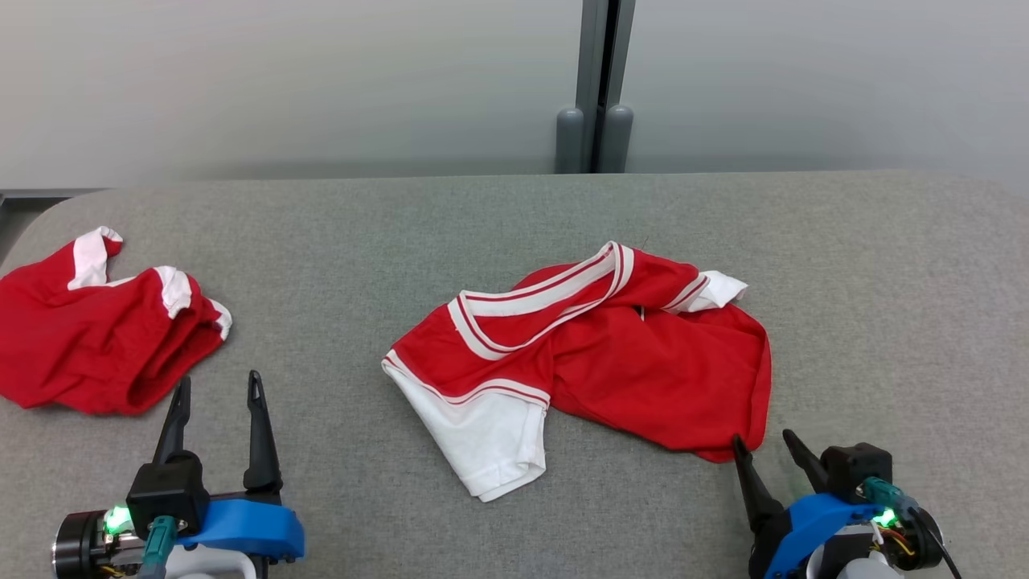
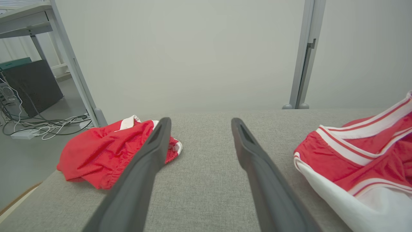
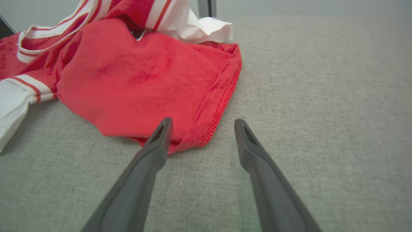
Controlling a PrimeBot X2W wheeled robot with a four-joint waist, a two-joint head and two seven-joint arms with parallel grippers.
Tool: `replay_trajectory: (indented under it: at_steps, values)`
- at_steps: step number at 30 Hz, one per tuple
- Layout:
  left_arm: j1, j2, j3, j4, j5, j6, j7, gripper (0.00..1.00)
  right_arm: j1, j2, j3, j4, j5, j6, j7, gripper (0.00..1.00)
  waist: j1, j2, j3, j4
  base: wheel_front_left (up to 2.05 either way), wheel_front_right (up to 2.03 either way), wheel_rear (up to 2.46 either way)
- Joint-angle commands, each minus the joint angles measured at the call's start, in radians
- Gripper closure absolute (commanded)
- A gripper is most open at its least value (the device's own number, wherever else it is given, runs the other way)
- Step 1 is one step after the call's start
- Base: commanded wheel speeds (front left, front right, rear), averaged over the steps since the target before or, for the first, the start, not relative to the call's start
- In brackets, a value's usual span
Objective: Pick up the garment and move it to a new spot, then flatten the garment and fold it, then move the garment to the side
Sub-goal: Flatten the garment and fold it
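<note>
Red-and-white garment lies crumpled in the middle of the table, w/ collar & one sleeve twisted over the body. R gripper has its fingers spread & empty, right at the hem corner. L gripper is also spread & empty, near a second red garment at the table's left edge.

Risks, as I judge: R pinch catches only the top hem layer, so the cloth lifts unevenly. L arm could snag the wrong piece (same colour, close by). The twisted sleeve may get trapped during flattening.

No brand, label or readable writing visible.
</note>
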Motion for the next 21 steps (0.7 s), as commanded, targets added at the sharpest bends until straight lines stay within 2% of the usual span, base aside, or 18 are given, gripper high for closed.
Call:
replay_trajectory:
  at_steps: [1,5,6,7,8,10,13,21]
  values:
    - [-0.018,0.0,0.003,-0.004,0.005,0.001,-0.003,0.0,-0.027,-0.006,0.005,0.036,-0.001,0.0,-0.003,0.0,0.0,-0.0002,0.008,0.004,0.0,0.0,0.0]
    - [-0.021,-0.004,0.004,-0.002,0.005,0.001,-0.003,0.0,-0.065,0.0,0.038,0.118,0.013,0.0,-0.007,0.0,0.0,-0.0002,0.02,0.009,0.0,0.0,0.0]
    - [-0.022,-0.005,0.005,-0.002,0.004,0.002,-0.003,0.0,-0.074,0.001,0.046,0.134,0.021,0.0,-0.007,0.1,0.0,-0.0002,0.022,0.009,0.0,0.0,0.0]
    - [-0.023,-0.006,0.007,-0.002,0.004,0.003,-0.003,0.0,-0.081,0.002,0.055,0.143,0.024,0.0,-0.007,0.36,0.0,-0.0002,0.025,0.008,0.0,0.0,0.0]
    - [-0.023,-0.007,0.007,-0.004,0.004,0.004,-0.003,0.0,-0.087,0.004,0.064,0.154,0.031,0.001,-0.008,1.0,0.0,-0.0002,0.026,0.007,0.0,0.0,0.0]
    - [-0.022,-0.008,0.006,-0.005,0.005,0.005,-0.003,0.0,-0.098,0.005,0.082,0.165,0.043,0.0,-0.009,1.0,0.0,-0.0002,0.028,0.004,0.0,0.0,0.0]
    - [-0.024,-0.01,0.008,-0.002,0.002,0.002,-0.003,0.0,-0.09,-0.011,0.093,0.109,0.063,0.0,-0.009,1.0,0.0,-0.0002,0.024,-0.004,0.0,0.0,0.0]
    - [-0.008,-0.013,0.011,0.004,0.001,-0.002,-0.003,0.0,0.097,-0.085,0.069,-0.164,0.115,0.0,-0.009,1.0,0.0,-0.0002,0.001,-0.039,0.0,0.0,0.0]
